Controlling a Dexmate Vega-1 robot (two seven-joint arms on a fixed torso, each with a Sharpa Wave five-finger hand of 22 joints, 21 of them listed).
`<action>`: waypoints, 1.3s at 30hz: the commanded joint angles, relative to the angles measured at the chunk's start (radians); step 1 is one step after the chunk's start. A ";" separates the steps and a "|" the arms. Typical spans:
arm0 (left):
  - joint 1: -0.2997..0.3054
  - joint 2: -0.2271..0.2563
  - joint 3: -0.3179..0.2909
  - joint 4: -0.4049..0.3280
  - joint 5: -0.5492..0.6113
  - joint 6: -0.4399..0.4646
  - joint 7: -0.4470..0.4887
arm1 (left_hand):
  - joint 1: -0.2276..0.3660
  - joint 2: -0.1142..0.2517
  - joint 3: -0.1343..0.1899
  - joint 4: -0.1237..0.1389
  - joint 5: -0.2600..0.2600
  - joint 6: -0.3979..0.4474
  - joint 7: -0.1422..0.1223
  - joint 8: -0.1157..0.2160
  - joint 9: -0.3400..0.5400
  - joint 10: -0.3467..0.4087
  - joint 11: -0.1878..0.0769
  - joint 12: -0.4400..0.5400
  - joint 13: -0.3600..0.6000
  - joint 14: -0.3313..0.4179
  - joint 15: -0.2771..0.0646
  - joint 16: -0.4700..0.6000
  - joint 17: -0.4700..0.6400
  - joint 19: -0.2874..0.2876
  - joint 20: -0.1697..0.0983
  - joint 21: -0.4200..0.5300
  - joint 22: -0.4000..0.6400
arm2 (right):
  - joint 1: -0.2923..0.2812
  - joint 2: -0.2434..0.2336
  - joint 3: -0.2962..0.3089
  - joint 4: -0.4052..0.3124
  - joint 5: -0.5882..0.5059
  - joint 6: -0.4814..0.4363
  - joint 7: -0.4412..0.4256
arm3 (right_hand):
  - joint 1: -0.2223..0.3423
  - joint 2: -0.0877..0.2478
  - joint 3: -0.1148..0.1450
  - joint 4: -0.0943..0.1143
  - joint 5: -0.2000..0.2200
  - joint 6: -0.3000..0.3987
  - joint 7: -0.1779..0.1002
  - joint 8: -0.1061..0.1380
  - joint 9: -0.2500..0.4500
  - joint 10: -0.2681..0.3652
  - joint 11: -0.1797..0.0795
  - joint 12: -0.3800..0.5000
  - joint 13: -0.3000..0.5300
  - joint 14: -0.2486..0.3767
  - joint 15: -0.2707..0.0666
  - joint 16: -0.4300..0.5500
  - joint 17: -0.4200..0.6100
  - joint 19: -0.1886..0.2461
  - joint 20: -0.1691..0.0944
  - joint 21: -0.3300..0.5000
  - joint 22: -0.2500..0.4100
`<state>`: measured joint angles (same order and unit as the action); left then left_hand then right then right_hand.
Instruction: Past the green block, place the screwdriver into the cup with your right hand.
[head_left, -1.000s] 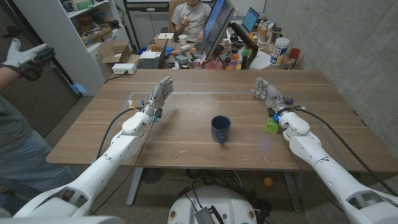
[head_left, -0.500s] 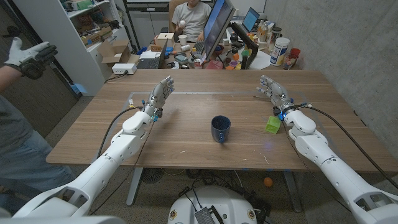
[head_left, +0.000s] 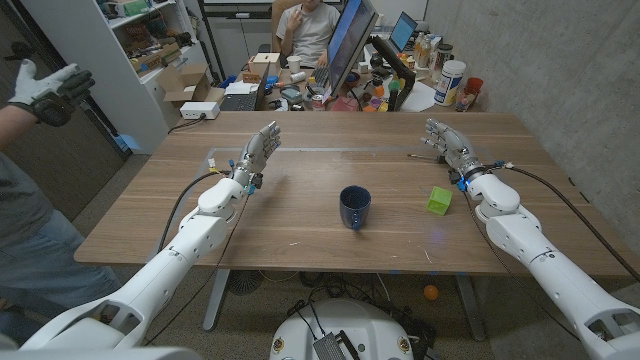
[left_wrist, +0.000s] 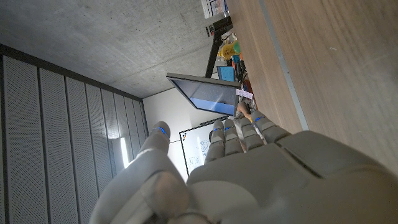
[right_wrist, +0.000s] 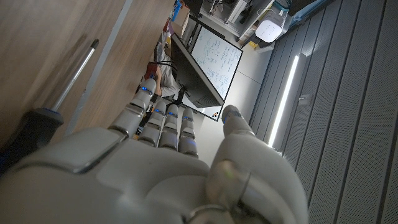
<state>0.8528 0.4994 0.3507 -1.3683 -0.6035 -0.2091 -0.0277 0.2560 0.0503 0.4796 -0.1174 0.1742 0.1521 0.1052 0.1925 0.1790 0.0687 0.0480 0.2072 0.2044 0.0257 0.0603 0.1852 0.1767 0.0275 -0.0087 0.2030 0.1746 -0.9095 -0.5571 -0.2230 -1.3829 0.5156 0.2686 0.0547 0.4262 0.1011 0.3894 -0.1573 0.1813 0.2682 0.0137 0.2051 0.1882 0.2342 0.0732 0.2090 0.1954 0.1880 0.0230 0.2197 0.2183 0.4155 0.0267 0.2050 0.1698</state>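
Our right hand (head_left: 447, 143) hovers empty, fingers (right_wrist: 163, 121) spread, beside the screwdriver (right_wrist: 59, 104). Green block (head_left: 438, 200) sits at 3 o'clock of cup (head_left: 354, 207). Left hand (head_left: 257, 153) likewise empty, spread.

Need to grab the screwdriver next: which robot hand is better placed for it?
The right robot hand: open, right beside the screwdriver at the table's far right. The left robot hand is across the table, beyond the cup.

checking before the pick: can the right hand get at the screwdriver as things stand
Probably yes. The right hand is open right beside the screwdriver, which lies bare on the table with nothing over it. The green block sits nearer the robot, out of the way.
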 joint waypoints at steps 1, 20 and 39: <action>0.009 0.011 -0.002 -0.027 0.010 0.012 0.019 | 0.004 0.004 0.002 -0.005 0.003 0.006 -0.004 0.001 0.003 -0.003 -0.007 0.000 0.001 -0.006 -0.001 0.000 0.003 -0.006 0.007 -0.003 0.003 | -0.025 -0.050 0.023 -0.026 -0.016 0.002 -0.007 | 0.016 0.000 0.004 -0.006 0.006 0.005 -0.013 0.005 0.004 0.011 0.002 0.002 0.003 0.004 -0.008 -0.001 0.000 0.004 -0.003 -0.004 0.005; 0.042 0.027 -0.011 -0.070 0.007 0.023 0.035 | 0.004 0.005 -0.001 -0.007 0.002 0.007 0.002 0.000 0.003 -0.010 -0.002 -0.001 -0.002 -0.015 0.008 -0.002 0.004 -0.016 0.019 -0.007 0.004 | -0.040 -0.154 0.018 -0.059 -0.173 0.026 -0.086 | 0.069 -0.002 0.028 -0.019 0.010 0.049 -0.039 0.015 0.006 0.045 -0.014 0.009 0.004 0.030 -0.024 0.000 -0.012 0.014 -0.008 -0.003 0.004; 0.064 0.037 -0.016 -0.105 -0.001 0.030 0.039 | 0.003 0.006 -0.003 -0.008 0.002 0.012 0.003 0.000 0.003 -0.010 0.002 -0.001 -0.004 -0.014 0.014 0.000 0.004 -0.028 0.028 -0.010 0.004 | -0.064 -0.290 0.009 -0.131 -0.294 -0.078 -0.123 | 0.132 -0.008 0.058 -0.026 0.016 0.072 -0.049 0.016 0.007 0.061 -0.026 0.009 0.004 0.038 -0.037 -0.006 -0.019 0.011 -0.011 -0.007 0.003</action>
<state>0.9031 0.5288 0.3380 -1.4510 -0.5979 -0.1865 0.0099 0.2560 0.0503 0.4767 -0.1203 0.1742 0.1520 0.1052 0.1925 0.1789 0.0561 0.0501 0.2071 0.1998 0.0146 0.0717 0.1852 0.1795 0.0064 0.0125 0.1954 0.1745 -0.9587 -0.7841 -0.2133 -1.4868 0.2763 0.2410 -0.0521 0.5410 0.0879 0.4360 -0.1837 0.1928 0.3291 -0.0357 0.2184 0.1933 0.2899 0.0498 0.2167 0.1979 0.2182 -0.0073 0.2133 0.1998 0.4261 0.0160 0.1991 0.1697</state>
